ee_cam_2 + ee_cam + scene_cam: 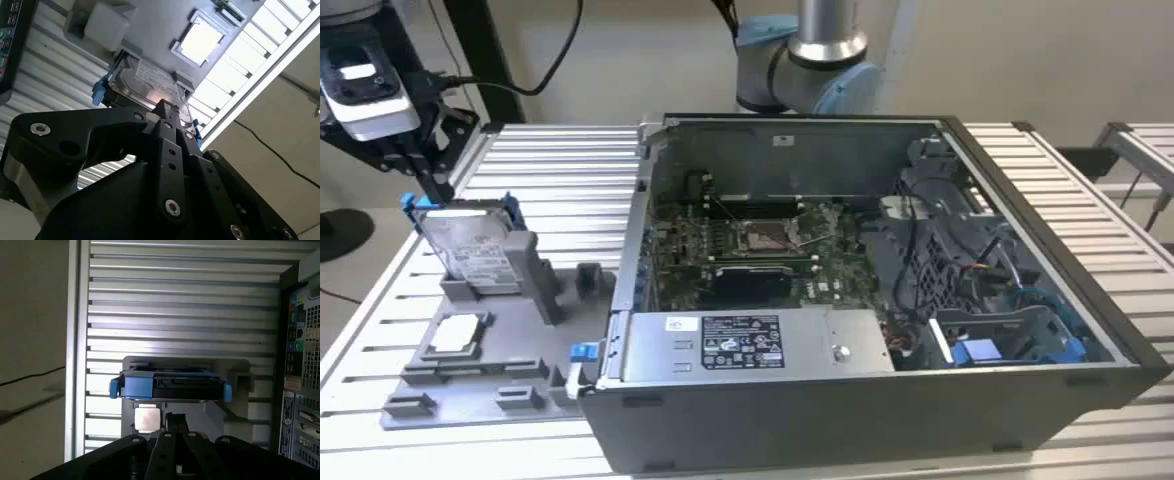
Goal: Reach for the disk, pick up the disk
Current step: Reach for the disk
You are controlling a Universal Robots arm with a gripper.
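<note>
The disk (470,245) is a silver hard drive with a white label and a blue carrier frame. It stands on edge in a grey holder (520,300) at the exterior view's left. My gripper (435,185) hangs just above its top edge, close to the blue frame and apart from it. In both wrist views the two black fingers meet at their tips with nothing between them. The first wrist view has the gripper (175,418) a little short of the disk (170,385). The second wrist view has the gripper (164,106) in front of the disk's labelled face (150,82).
A small square silver processor chip (458,333) lies in the same grey holder, nearer the front. An open computer case (854,280) with a grey power-supply box (747,345) stands right beside the holder. The slatted metal table (574,170) carries both.
</note>
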